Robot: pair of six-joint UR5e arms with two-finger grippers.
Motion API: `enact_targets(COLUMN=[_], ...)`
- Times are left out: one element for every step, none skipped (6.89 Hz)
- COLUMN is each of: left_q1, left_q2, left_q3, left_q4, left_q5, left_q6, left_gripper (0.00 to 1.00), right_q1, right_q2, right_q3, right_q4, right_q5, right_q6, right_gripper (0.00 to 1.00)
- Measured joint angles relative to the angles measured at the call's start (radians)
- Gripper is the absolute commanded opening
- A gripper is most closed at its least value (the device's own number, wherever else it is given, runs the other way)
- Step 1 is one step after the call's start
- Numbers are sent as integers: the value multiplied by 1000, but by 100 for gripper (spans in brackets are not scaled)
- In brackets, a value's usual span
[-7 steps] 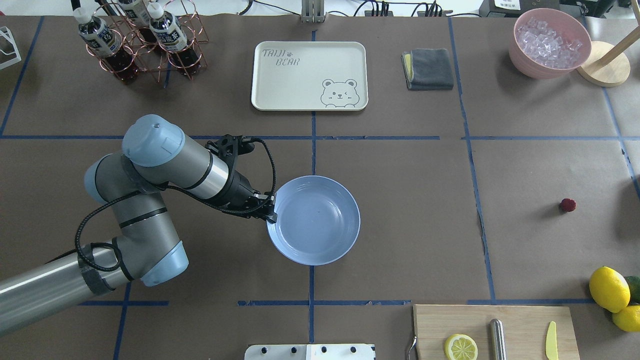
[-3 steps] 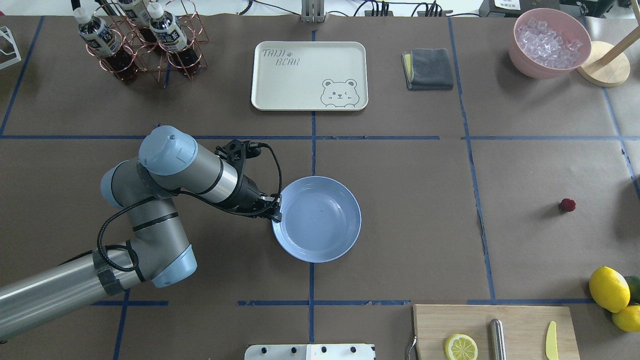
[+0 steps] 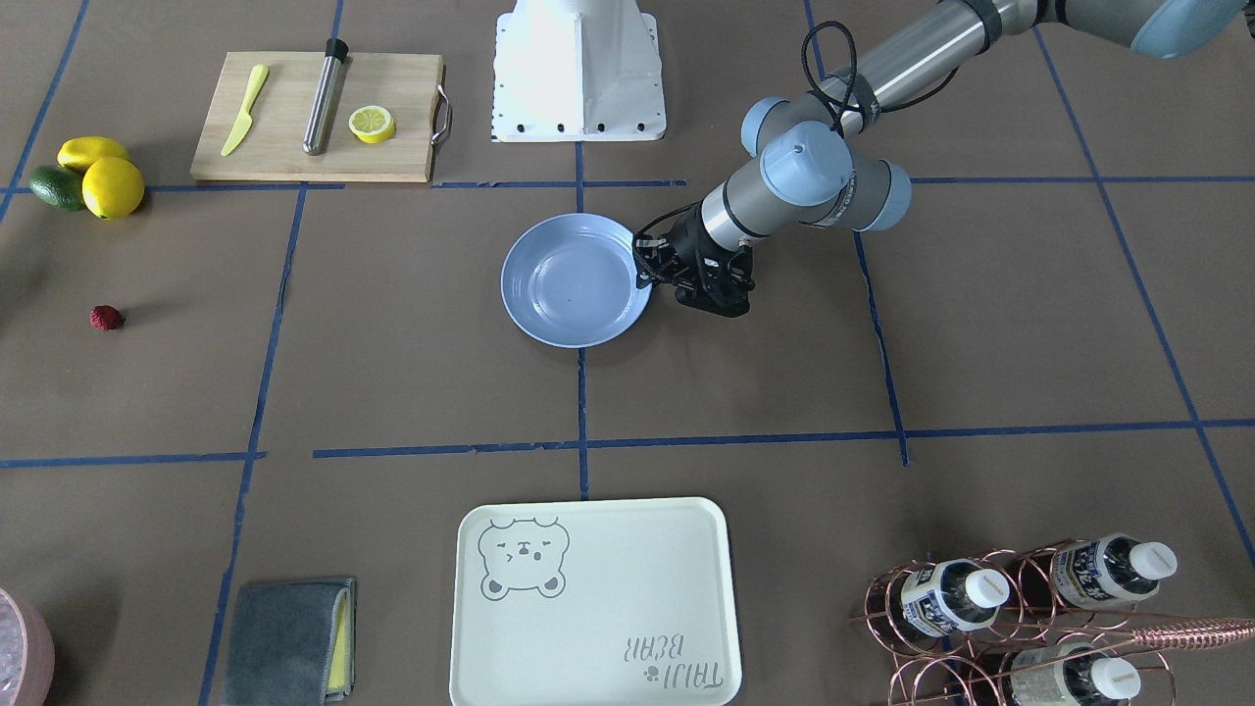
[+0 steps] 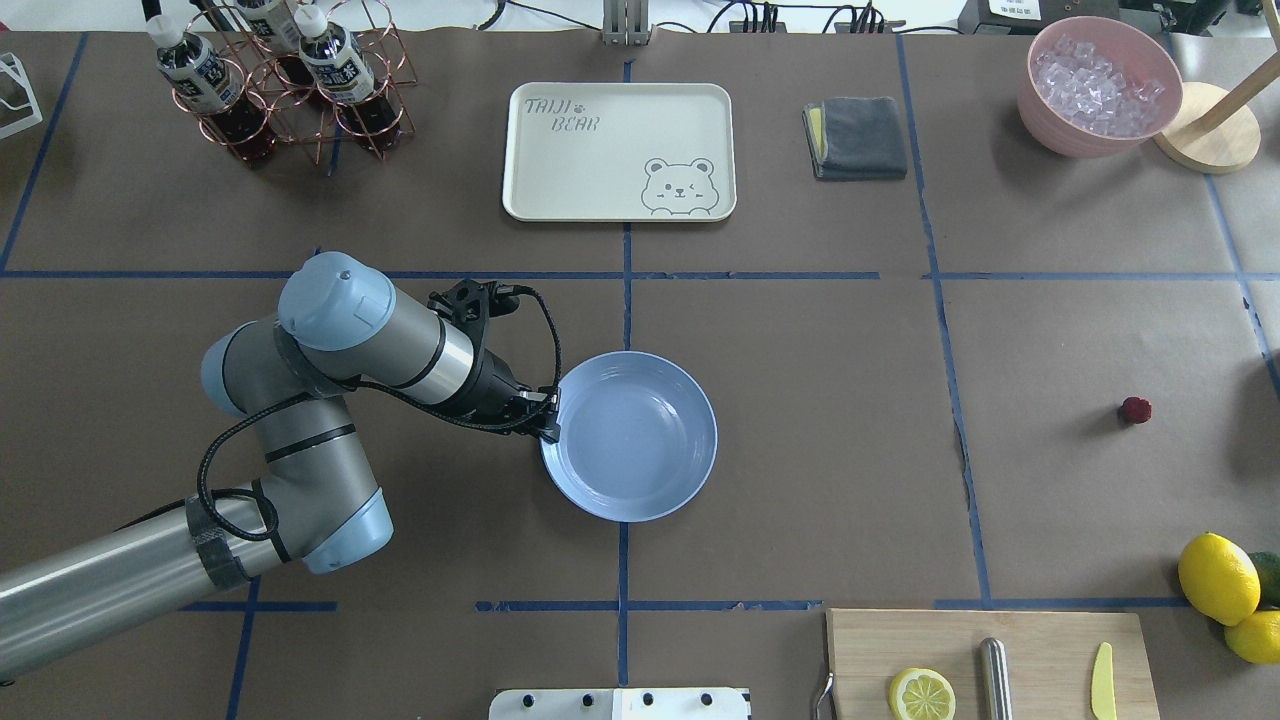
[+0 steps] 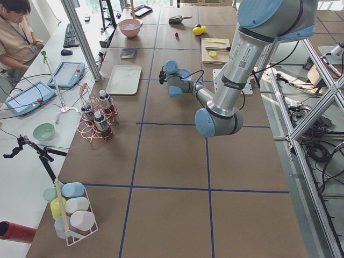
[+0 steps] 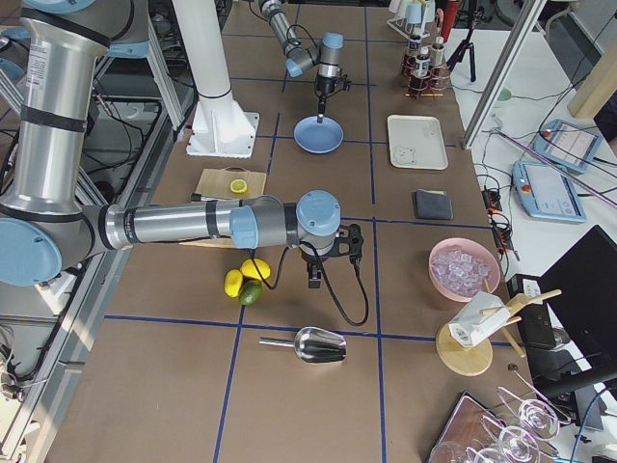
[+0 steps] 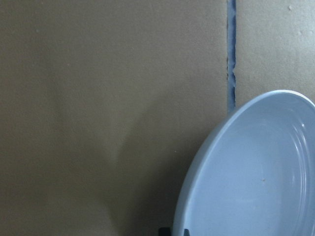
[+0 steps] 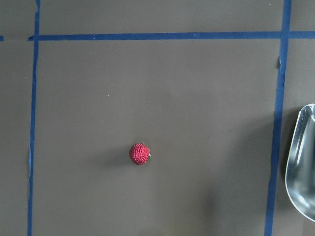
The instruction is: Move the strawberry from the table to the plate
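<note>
Strawberry: you find the small dark-red bumpy strawberry (image 4: 1135, 410) lying on the table in a grid square on the robot's right. It is well apart from the plate, and neither gripper touches it.
Plate: the round glossy light-blue plate (image 4: 640, 440) sits near the middle of the table over a blue tape line and holds nothing.
Table: the broad brown paper-covered table (image 4: 800, 350) is crossed by blue tape lines.
Left gripper: you see the left gripper (image 4: 549, 430) at the plate's edge on the robot's left. Its fingers are pinched on the rim, which runs down to the two dark fingertips at the bottom of the left wrist view.
Right gripper: the right gripper (image 6: 312, 278) appears clearly in the side view from the robot's right, hanging over the table near the lemons. Its fingers are apart. Its wrist camera looks straight down on the strawberry.
Scoop: a shiny metal scoop (image 8: 302, 162) lies at the right edge of the right wrist view, apart from the berry.
Fruit: two yellow lemons (image 4: 1218, 578) and a green avocado (image 4: 1268, 575) lie together at the table's right end.
Board: a wooden cutting board (image 4: 1040, 640) carries a lemon half (image 4: 921, 693), a metal rod (image 4: 993, 678) and a yellow-green knife (image 4: 1102, 682).
Far side: you have a cream rectangular bear tray (image 4: 618, 150), a folded grey cloth (image 4: 858, 137), a pink bowl of ice (image 4: 1098, 85) and a copper wire rack of bottles (image 4: 290, 80).
</note>
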Motion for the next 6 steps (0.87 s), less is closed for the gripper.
enact_targets(left_q1=[-1, -1, -1, -1, 0, 1], left_q2=[-1, -2, -3, -3, -4, -4], left_q3=[0, 1, 3, 6, 8, 6], left_q4=[-1, -1, -1, -1, -1, -1], left_q5=[11, 17, 19, 24, 38, 52], left_q6=[-1, -2, -3, -2, -1, -1], left_gripper=[0, 32, 67, 72, 73, 73], right_q1=[-1, -2, -4, -16, -44, -86], right_q2=[0, 0, 0, 1, 3, 4], right_q3=[0, 0, 0, 0, 1, 3], right_q4=[0, 0, 1, 1, 18, 75], right_q5=[11, 15, 16, 15, 10, -8], right_q6=[0, -1, 1, 16, 48, 108], right_gripper=[100, 100, 100, 100, 100, 100])
